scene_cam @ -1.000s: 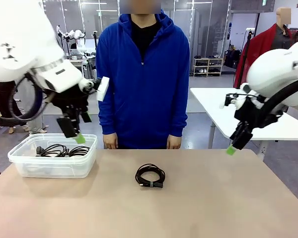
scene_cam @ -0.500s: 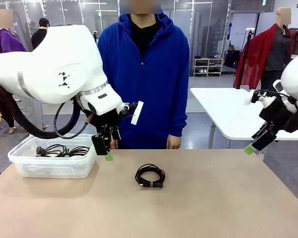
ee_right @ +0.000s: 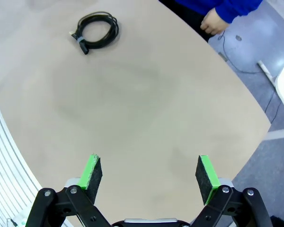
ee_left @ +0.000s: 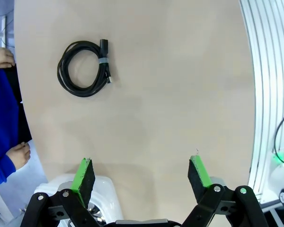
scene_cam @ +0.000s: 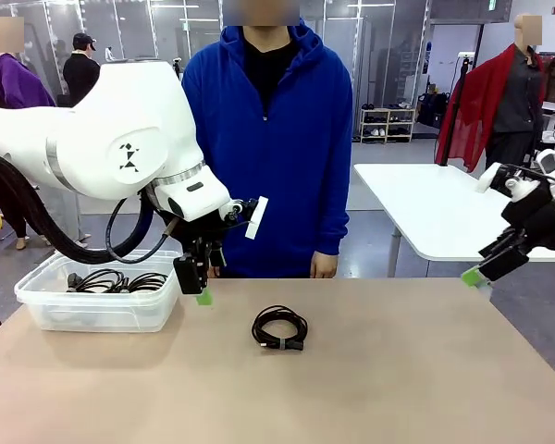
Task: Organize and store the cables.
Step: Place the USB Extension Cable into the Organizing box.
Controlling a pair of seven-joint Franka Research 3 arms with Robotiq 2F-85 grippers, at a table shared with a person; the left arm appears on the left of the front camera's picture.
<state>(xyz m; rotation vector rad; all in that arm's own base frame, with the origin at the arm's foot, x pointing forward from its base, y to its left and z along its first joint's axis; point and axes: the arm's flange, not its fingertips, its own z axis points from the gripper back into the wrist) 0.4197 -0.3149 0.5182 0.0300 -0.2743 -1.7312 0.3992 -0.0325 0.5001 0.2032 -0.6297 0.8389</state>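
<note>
Robot lab: more robot arms (scene_cam: 134,67) behind glass partitions (scene_cam: 157,28).

Black coiled cable (scene_cam: 279,328) on plain beige worktop (scene_cam: 398,379), clear bin (scene_cam: 102,310) w/ black cables (scene_cam: 111,280), white arms w/ black claws, green pads (ee_left: 83,172), person's blue hoodie (scene_cam: 268,148).

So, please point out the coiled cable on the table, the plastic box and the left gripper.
coiled cable (scene_cam: 279,328): front view, on the coil's windings.
plastic box (scene_cam: 102,313): front view, on its near wall.
left gripper (ee_left: 142,176): left wrist view, midway between its fingertips.

Both hands (ee_left: 141,174) (ee_right: 150,173) open, empty, aloft
</note>
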